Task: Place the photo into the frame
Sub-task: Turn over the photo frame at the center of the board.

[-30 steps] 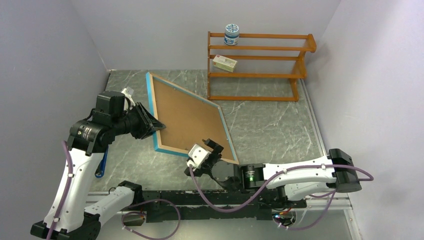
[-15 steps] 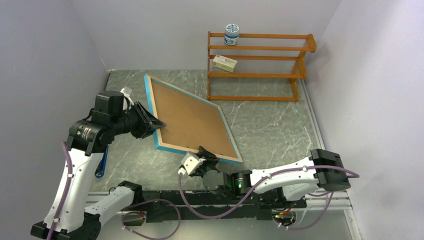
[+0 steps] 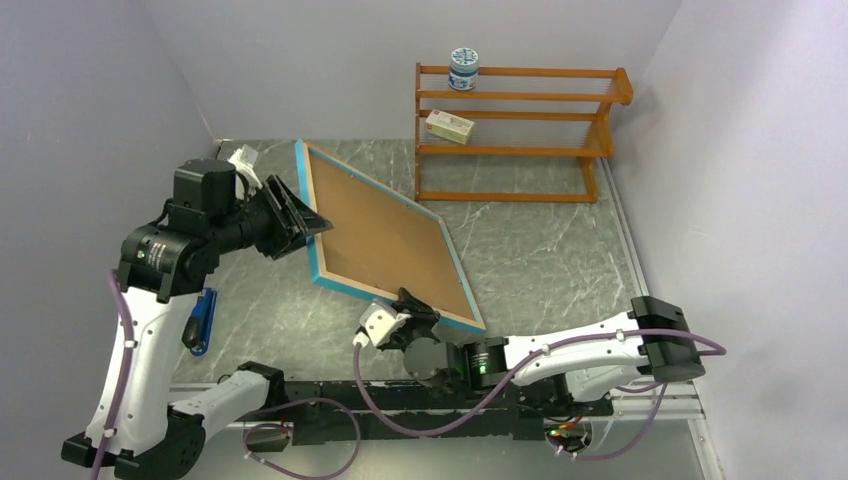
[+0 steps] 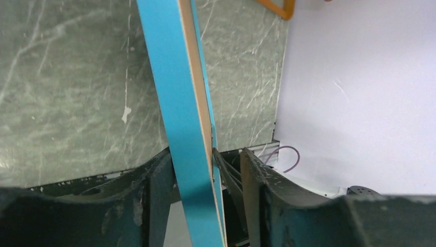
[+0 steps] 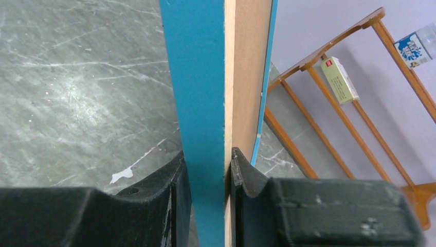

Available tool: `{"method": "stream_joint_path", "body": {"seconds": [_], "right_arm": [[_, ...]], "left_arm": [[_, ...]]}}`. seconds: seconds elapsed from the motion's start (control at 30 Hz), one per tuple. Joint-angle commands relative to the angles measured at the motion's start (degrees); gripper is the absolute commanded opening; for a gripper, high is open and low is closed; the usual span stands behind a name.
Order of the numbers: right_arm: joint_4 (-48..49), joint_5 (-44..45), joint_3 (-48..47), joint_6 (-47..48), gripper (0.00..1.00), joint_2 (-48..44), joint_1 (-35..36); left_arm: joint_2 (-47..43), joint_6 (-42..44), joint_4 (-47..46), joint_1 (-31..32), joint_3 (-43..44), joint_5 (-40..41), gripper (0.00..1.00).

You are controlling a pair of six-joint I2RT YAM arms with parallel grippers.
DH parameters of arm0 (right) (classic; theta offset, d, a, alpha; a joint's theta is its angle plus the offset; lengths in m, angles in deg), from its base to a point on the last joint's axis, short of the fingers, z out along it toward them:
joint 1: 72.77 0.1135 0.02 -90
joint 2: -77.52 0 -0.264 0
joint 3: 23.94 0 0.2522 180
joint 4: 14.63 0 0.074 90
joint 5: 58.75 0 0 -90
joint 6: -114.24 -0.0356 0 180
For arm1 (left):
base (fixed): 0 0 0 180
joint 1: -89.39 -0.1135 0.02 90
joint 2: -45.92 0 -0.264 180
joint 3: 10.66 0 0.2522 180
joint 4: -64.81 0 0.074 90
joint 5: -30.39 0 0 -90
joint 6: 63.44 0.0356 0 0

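Top external view alone shows the whole frame (image 3: 385,238), brown back up, over the table (image 3: 545,250). The left gripper (image 3: 305,225) is opening around its left edge and the right gripper (image 3: 418,305) is clamped narrow on its near edge. Wrist views show only the blue-and-wood edge between fingers. The photo cannot be seen. The rack (image 3: 520,150) holds a jar (image 3: 463,68) and a box (image 3: 449,126).

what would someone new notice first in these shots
The big blue-edged frame mid-table, brown backing board facing up, grabs the eye. The left end effector is opening around its left edge and the right end effector grips its near edge. Behind it, by the back wall, stands an orange-brown shelf rack with a jar on top and a small box one shelf down.
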Motion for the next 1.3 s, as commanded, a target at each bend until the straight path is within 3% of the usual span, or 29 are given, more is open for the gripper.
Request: {"method": "stream_joint_path", "body": {"seconds": [0.0, 0.2, 0.33, 0.43, 0.6, 0.93, 1.27], "right_arm": [[-6.3, -3.1, -6.6, -7.6, 0.0, -4.9, -0.1], [-12.6, -8.6, -11.0, -12.7, 0.0, -6.1, -1.0], [-16.9, -13.3, -14.5, -15.9, 0.0, -6.2, -3.8], [-19.5, -18.4, -17.2, -18.0, 0.0, -6.0, -7.4], [-21.7, -25.5, -23.3, -19.7, 0.0, -5.5, -14.0], [-25.7, -33.8, -37.4, -23.2, 0.0, -1.4, -23.0], [-30.1, -46.1, -45.3, -38.7, 0.0, 3.2, -33.0]], "left_arm": [[1.4, 6.5, -1.5, -0.1, 6.1, 1.9, 0.57], [4.9, 10.6, 0.0, -0.2, 12.7, 6.0, 0.75], [7.9, 13.6, 2.1, -0.2, 23.1, 12.1, 0.82], [9.5, 15.6, 2.5, -0.1, 30.9, 16.1, 0.93], [10.2, 18.7, 1.5, -0.2, 36.1, 20.0, 0.94], [4.3, 19.0, -4.8, -0.2, 27.1, 23.5, 0.94], [-4.0, 11.4, -13.3, -0.1, 2.7, 20.8, 0.94]]}}
